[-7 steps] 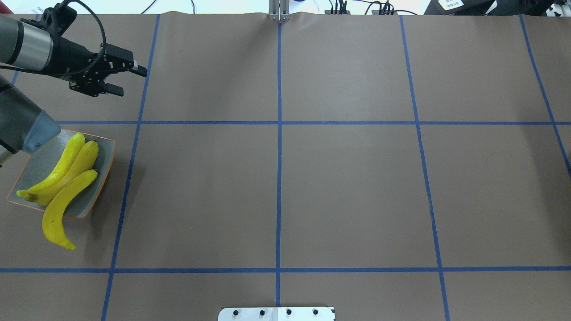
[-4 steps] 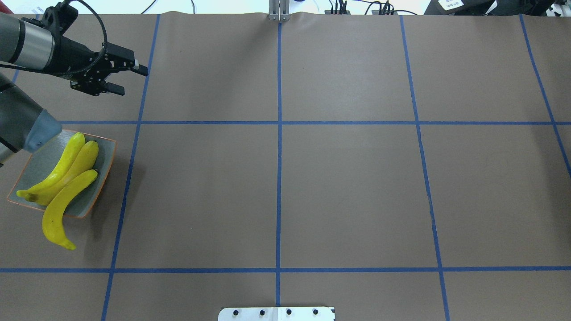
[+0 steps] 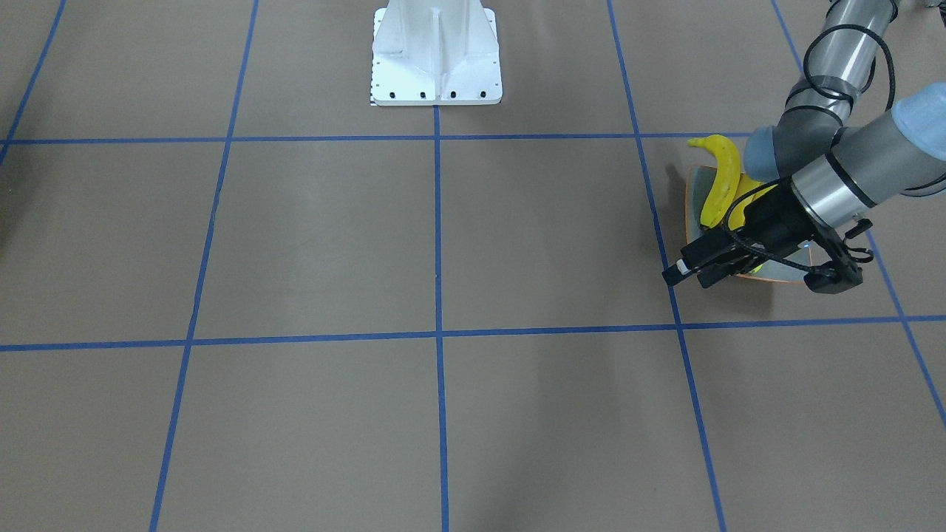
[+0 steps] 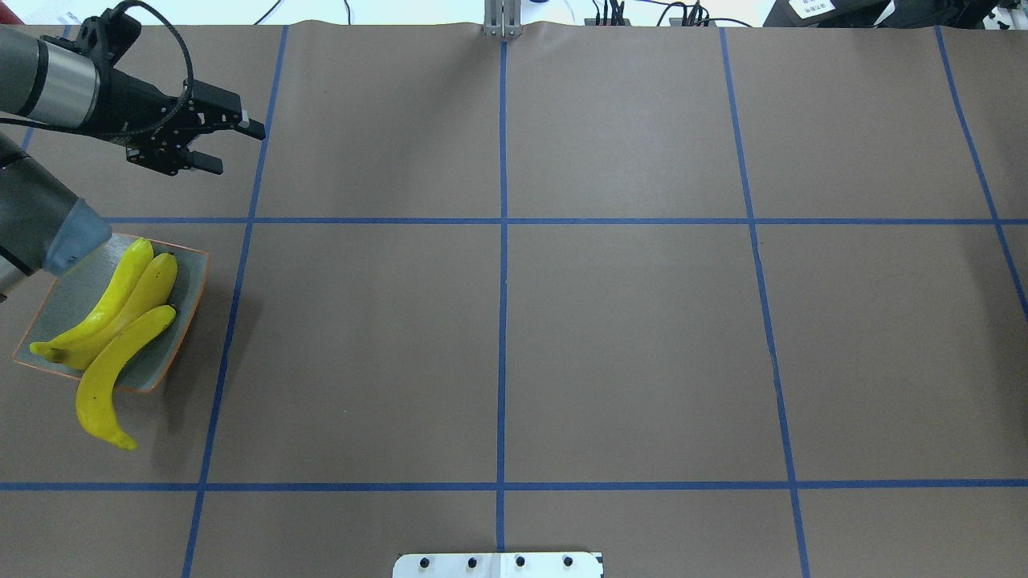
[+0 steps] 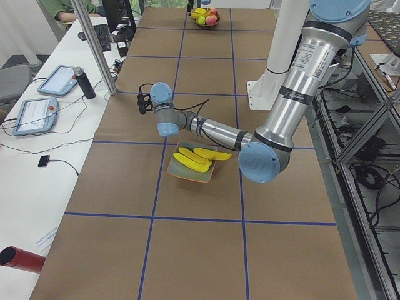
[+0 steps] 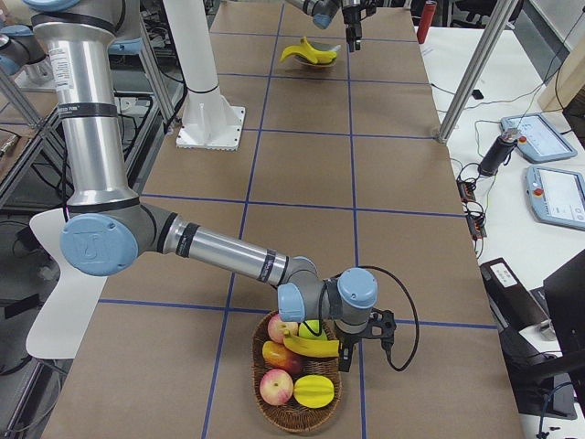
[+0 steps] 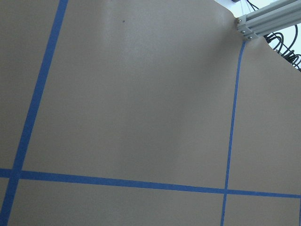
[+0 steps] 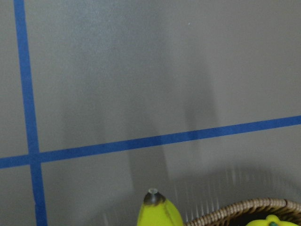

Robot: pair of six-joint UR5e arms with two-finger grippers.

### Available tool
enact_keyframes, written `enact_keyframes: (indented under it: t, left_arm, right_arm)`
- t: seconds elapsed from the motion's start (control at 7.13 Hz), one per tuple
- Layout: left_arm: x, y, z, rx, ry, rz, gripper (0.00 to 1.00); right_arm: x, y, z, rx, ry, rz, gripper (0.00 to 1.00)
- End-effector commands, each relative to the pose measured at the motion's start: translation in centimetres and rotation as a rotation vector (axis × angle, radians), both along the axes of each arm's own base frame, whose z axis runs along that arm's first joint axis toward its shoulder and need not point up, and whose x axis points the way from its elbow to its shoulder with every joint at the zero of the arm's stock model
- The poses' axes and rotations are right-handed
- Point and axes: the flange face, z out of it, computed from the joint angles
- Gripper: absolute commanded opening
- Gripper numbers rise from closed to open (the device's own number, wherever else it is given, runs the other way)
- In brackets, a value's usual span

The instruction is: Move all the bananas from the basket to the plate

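1. I see the left end effector [image 4: 235,147] spread, empty, over the desk [image 4: 626,321] beyond the plate [image 4: 189,285].
2. Three bananas [image 4: 128,301] lie on the plate; the fourth banana [image 6: 311,345] is at the basket [image 6: 259,398].
3. Right end effector [image 6: 345,353]: open and empty.

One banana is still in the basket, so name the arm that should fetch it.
Right. The right gripper is at the basket, beside the last banana, in the exterior right view. The left gripper hangs open and empty at the table's other end, past the plate holding three bananas.
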Motion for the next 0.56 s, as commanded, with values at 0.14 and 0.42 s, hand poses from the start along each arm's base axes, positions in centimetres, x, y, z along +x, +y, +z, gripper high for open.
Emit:
enact_keyframes:
  t: [0.14,0.42]
  left_arm:
    - [0.09,-0.14,0.5,-0.005,-0.004,0.0,0.99]
    - [0.19,-0.31,0.94,-0.009,-0.007,0.001,0.99]
  right_arm:
    - [-1.74,0.31,1.0,-0.018,0.008,-0.038,0.99]
    - [-1.65,0.28,0.94,-0.016,0.01,-0.036,0.55]
